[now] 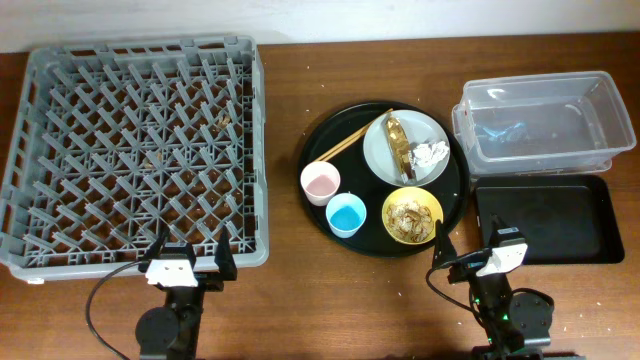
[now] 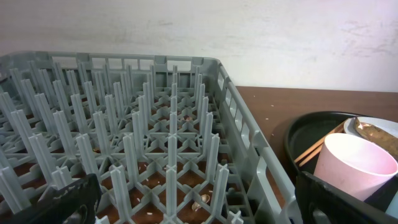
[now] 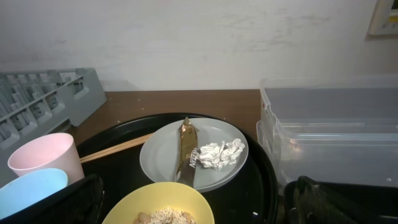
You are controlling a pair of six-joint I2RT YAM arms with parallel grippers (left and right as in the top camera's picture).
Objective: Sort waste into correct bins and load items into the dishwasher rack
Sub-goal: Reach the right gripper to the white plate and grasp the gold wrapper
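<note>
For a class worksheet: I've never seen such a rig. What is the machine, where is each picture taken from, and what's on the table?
It is a robot with two arms, each ending in a claw. One picture looks down from above; the others come from cameras on the wrists. The left claw and right claw are open and empty. On the table: a dishwasher rack; a round black tray carrying a plate with a wrapper and paper ball, a yellow bowl of food scraps, a pink cup, a blue cup and chopsticks; beside it a clear tub and a shallow black tray.
</note>
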